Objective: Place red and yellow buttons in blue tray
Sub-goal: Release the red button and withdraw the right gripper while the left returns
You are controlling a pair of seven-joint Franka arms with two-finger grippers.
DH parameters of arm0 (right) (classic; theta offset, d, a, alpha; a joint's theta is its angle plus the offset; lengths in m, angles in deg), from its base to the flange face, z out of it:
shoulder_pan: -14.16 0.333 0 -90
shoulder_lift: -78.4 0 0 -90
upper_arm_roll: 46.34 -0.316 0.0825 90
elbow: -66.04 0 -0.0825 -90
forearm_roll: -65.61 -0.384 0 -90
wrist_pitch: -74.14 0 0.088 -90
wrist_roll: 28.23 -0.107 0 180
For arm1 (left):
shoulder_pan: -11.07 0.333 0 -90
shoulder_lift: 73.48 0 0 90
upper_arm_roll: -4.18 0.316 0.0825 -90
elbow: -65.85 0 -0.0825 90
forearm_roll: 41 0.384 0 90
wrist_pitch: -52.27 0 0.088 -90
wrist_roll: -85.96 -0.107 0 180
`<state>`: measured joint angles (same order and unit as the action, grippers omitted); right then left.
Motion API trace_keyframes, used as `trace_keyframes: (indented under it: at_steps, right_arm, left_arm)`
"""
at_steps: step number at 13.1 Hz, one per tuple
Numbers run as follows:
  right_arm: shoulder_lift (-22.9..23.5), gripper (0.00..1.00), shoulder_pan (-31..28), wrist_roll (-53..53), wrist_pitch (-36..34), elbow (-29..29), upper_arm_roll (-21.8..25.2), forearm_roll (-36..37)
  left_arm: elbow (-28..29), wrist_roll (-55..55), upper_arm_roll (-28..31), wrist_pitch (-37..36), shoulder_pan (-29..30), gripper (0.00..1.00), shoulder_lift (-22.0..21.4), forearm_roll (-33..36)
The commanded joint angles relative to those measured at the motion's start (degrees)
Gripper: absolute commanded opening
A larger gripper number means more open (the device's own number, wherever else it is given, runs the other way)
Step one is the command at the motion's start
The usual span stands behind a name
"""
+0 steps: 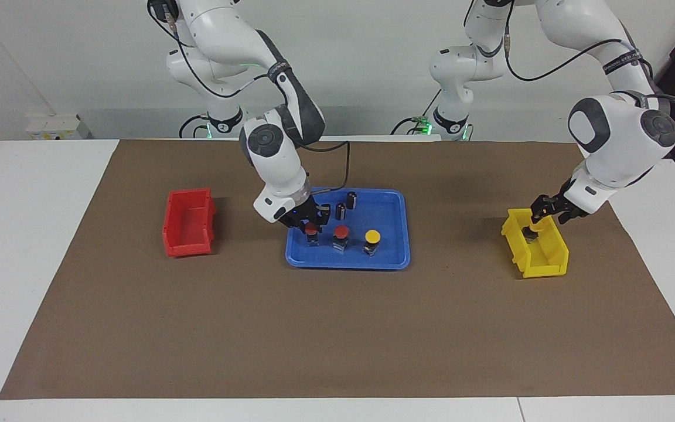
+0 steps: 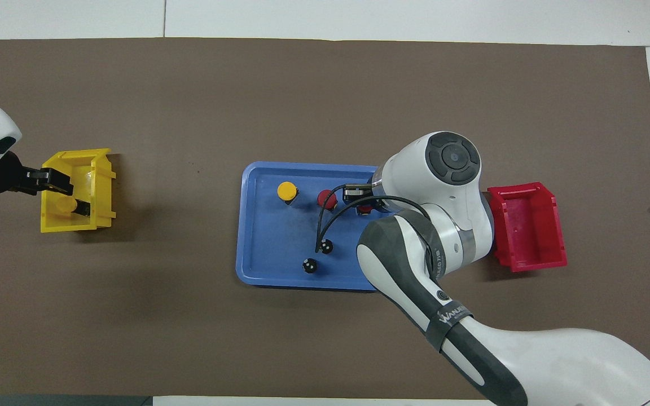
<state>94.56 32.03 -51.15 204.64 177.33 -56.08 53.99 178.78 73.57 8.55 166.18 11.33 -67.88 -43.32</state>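
The blue tray is lying in the middle of the brown mat that is covering the bench. Three capped buttons are standing upright in a row along the tray's edge farther from the robots. The yellow-capped button is sitting at the end of the row toward the left arm's end of the bench, a red-capped button is standing in the middle, and a second red-capped button is standing at the end toward the right arm. Two dark capless cylinders are also standing in the tray, nearer to the robots than the row.

The right hand is reaching down into the tray, its fingers straddling the second red-capped button; whether they are pressing on it or have let go, I cannot tell.

Well apart from the tray, toward the left arm's end of the bench, the yellow bin is holding the other yellow-capped button, which is lying on its side inside. The left hand is dipping into this bin right at that button; its fingers are parted wide.

Toward the right arm's end of the bench, the red bin is sitting well apart from the tray.
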Motion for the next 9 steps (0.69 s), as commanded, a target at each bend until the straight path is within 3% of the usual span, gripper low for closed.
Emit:
trace_keyframes:
  at_steps: [1,4,7,9]
  right_arm:
    - [-0.16,1.00,0.76,-0.37,0.11,-0.20,0.07,-0.35]
    - [-4.10,1.00,-1.16,-0.28,-5.67,-3.08,0.59,1.32]
    - [-7.36,1.00,-7.05,0.42,-16.73,-8.71,0.42,8.78]
    - [-10.60,1.00,-11.35,2.60,-21.93,-10.39,0.42,9.06]
  left_arm:
    - [6.68,-1.40,-0.59,4.98,0.98,0.70,-3.66,1.17]
    - [9.42,-2.45,-0.59,9.47,1.68,0.70,-3.84,1.17]
    - [10.73,-3.25,-0.59,11.49,2.38,0.70,-3.05,1.17]
    - [13.63,-2.99,-0.59,15.88,2.38,0.70,-3.31,1.17]
